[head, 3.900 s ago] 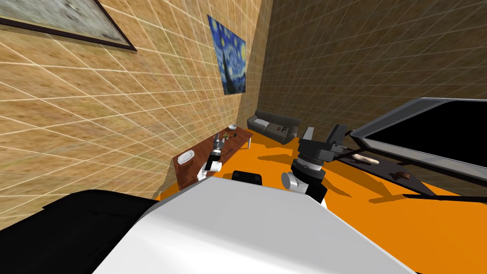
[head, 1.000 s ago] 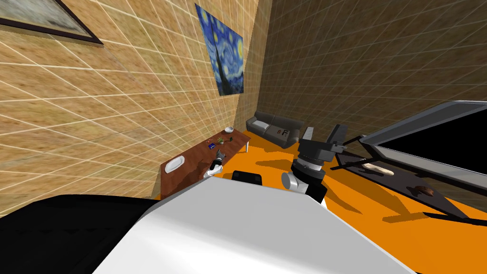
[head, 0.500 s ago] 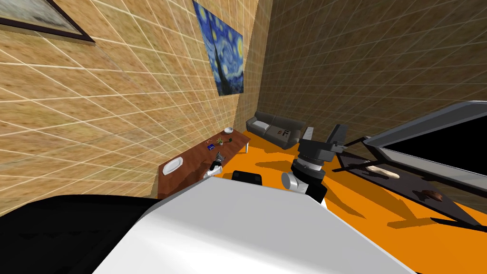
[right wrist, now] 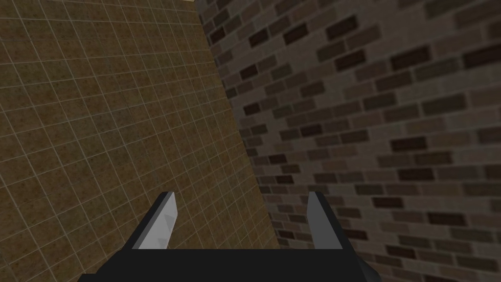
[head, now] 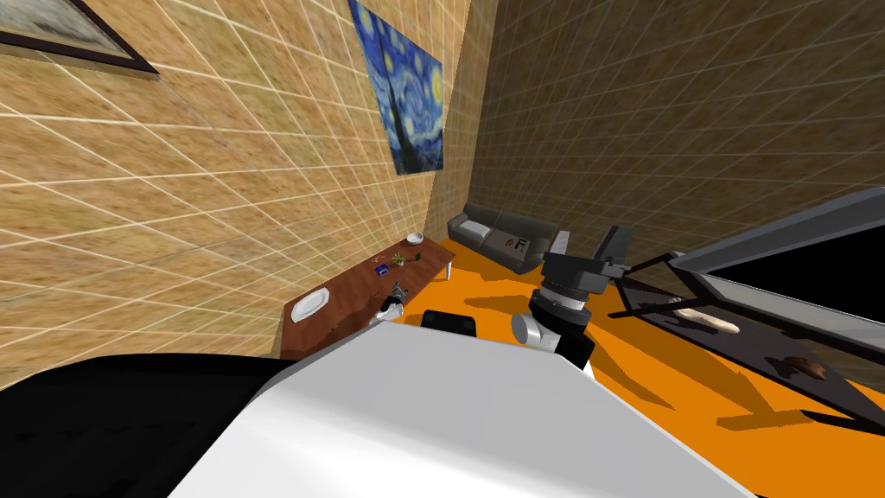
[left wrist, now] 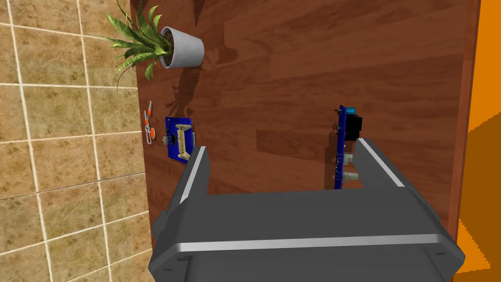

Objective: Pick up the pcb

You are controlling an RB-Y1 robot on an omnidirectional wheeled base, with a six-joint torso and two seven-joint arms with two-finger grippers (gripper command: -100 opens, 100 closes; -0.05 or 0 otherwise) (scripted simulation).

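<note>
Right arm: right gripper (right wrist: 242,215) is raised to the right of the chest. Its fingers are spread wide with nothing between them.
Left arm: left gripper (left wrist: 286,159) is over the brown wooden table (left wrist: 293,63), looking down onto the top.
Left fingers: the fingers (left wrist: 194,169) are wide apart and nothing is clamped.
Pcb, position: the pcb (left wrist: 340,147) is a blue board standing on edge on the table, seen edge-on. It sits between the fingers but off the midline, just beside the finger nearer the table's floor-side edge. I cannot tell whether it touches that finger.
Pcb, detail: a black block, a small blue part and pale connectors stick out of the face turned toward that finger.
Handling (judgement): thin, stiff and light. On edge it should tip at a slight nudge. The smooth faces may slip, and the raised parts look fragile.
Where to hold (judgement): pinch across the two flat faces on bare board, clear of the connectors. Centre the hand first so both fingers arrive together.
Second board: the second blue board (left wrist: 179,139) lies flat just past the other fingertip, well apart from the pcb.
Beside it: a small red-and-white item (left wrist: 148,128) lies at the table's wall edge.
Farther: a potted plant (left wrist: 182,47) in a pale pot.
Beyond: a tan tiled wall (left wrist: 63,147) runs along the table.
</note>
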